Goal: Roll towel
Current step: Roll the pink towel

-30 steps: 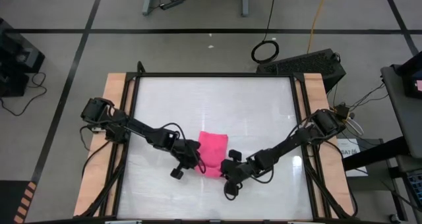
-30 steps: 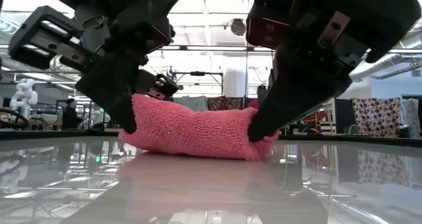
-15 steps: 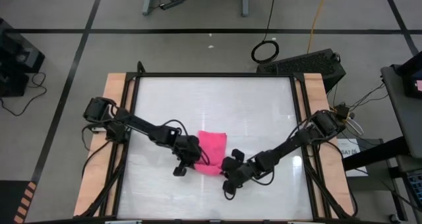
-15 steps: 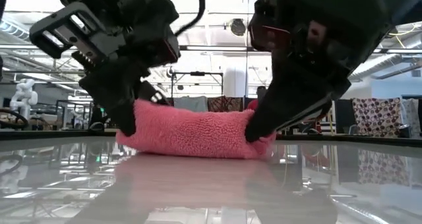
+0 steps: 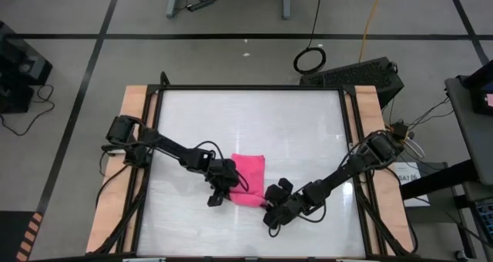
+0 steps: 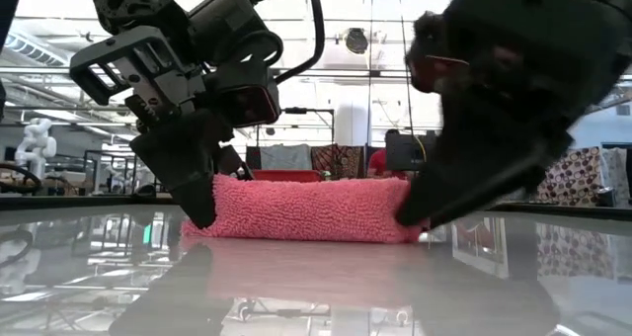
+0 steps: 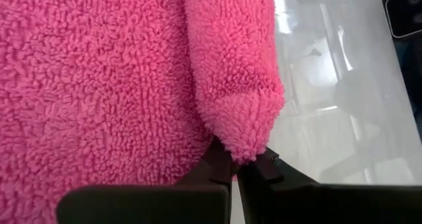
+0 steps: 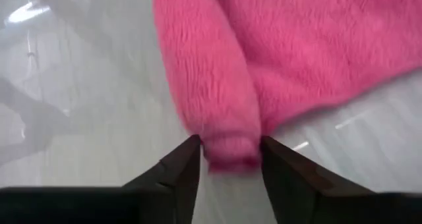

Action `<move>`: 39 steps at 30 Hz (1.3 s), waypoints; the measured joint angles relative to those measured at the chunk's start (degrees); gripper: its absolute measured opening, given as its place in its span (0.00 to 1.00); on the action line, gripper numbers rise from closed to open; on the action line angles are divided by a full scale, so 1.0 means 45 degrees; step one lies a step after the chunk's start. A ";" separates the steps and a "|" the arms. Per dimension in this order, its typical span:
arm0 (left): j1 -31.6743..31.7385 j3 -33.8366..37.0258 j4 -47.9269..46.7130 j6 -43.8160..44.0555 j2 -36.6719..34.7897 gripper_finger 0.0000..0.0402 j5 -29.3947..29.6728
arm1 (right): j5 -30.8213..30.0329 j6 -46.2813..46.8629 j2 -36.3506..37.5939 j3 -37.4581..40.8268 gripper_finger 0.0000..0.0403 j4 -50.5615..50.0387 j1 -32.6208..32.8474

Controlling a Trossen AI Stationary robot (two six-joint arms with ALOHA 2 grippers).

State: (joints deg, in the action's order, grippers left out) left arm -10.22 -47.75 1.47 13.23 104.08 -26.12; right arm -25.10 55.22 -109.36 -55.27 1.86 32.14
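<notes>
The towel (image 5: 248, 179) lies mid-table with its near edge turned into a first roll; the rest is flat (most of the rolling remains, I judge). My left gripper (image 7: 236, 166) pinches one roll end; my right gripper (image 8: 231, 159) stands parted around the other.

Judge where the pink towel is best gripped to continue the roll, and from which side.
Grip the towel at the two open ends of the rolled fold along its near edge, one gripper from each side. The roll is a raised tube; the rest lies flat. The left gripper is shut on its end; the right gripper straddles the other end, open.
</notes>
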 joint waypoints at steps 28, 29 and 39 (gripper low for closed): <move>0.0379 0.0053 0.0358 0.0991 0.0061 0.03 -0.0605 | -0.5158 -1.3628 0.0010 0.0088 0.47 -0.0022 0.2280; 0.0444 0.0054 0.0406 0.1005 0.0070 0.03 -0.0680 | -0.5154 -1.3857 0.0010 0.0088 0.50 0.0139 0.2215; 0.0887 0.0058 0.0484 0.1090 0.0070 0.03 -0.1078 | -0.4979 -1.4618 0.0015 0.0088 0.54 0.0288 0.1773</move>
State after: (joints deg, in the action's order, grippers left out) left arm -6.23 -47.48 3.65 18.14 104.40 -30.97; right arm -47.51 -10.56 -109.30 -54.87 3.16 40.12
